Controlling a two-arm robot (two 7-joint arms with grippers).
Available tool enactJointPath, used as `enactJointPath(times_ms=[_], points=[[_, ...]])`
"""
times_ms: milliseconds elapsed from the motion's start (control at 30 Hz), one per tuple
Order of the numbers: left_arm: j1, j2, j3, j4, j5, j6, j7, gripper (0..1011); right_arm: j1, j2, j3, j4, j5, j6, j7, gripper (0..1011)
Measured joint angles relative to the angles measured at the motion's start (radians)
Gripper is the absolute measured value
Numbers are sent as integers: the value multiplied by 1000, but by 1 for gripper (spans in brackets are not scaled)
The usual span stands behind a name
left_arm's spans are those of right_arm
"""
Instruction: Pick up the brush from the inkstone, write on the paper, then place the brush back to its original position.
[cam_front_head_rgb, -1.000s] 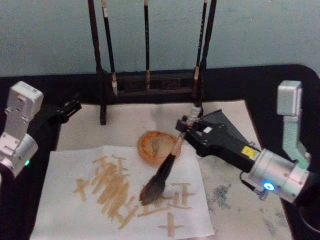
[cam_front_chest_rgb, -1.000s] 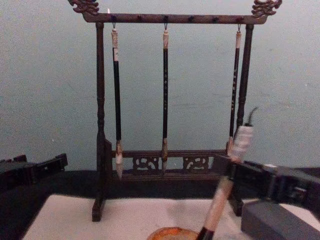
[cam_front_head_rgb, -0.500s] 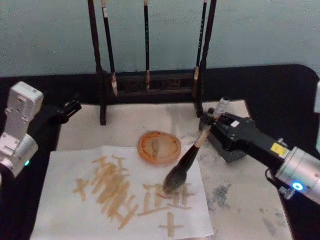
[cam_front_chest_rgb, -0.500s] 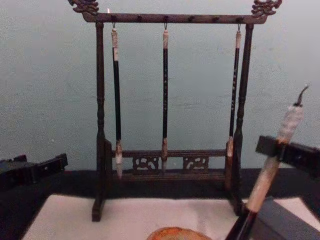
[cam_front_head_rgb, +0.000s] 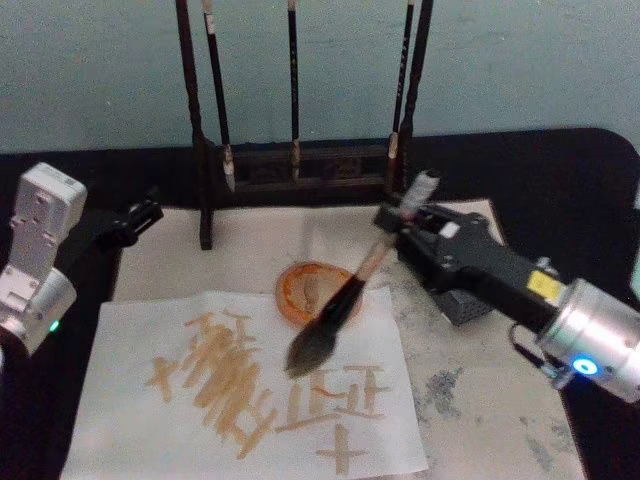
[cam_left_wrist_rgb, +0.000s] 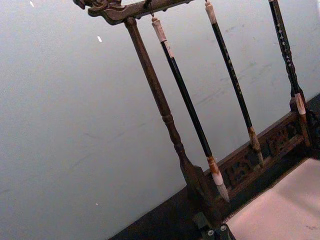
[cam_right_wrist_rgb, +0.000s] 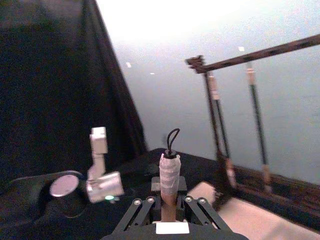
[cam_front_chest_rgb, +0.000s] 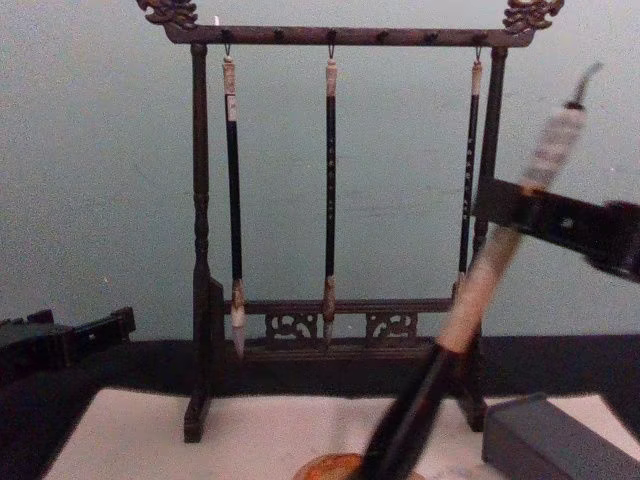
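Fingers of my right gripper (cam_front_head_rgb: 397, 228) are clamped on the pale upper handle of the brush (cam_front_head_rgb: 345, 297). It slants down toward my left, its black lower part crossing the orange dish (cam_front_head_rgb: 300, 287) and its bushy head over the paper (cam_front_head_rgb: 125, 420); whether it touches, I cannot tell. Tan strokes cover that sheet, which lies on a larger felt mat (cam_front_head_rgb: 480, 410) smudged with grey. A dark grey block (cam_front_chest_rgb: 545, 435) sits on the mat under my right arm. My left gripper (cam_front_head_rgb: 135, 218) is parked at the mat's left edge. Behind stand the wooden rack (cam_front_chest_rgb: 200, 240), three slim brushes (cam_front_chest_rgb: 330, 190), black cloth (cam_front_head_rgb: 560, 170) and a pale blue-green wall (cam_front_chest_rgb: 100, 150).
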Motion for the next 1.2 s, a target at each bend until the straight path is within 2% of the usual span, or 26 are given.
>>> enactJointPath(times_ms=[167,333,600,833,1200], points=[[0,0,0,0,0,0,0,1002,36,-27,-51,-2,-23,14,4,175],[0,0,0,0,0,0,0,1002,72,-60,-105,28,-42,29,7,175],[0,0,0,0,0,0,0,1002,100,-93,-151,100,-53,47,6,175],[0,0,0,0,0,0,0,1002,97,-94,-152,135,-49,48,7,175],[0,0,0,0,0,0,0,1002,56,-58,-111,149,-21,29,10,175]])
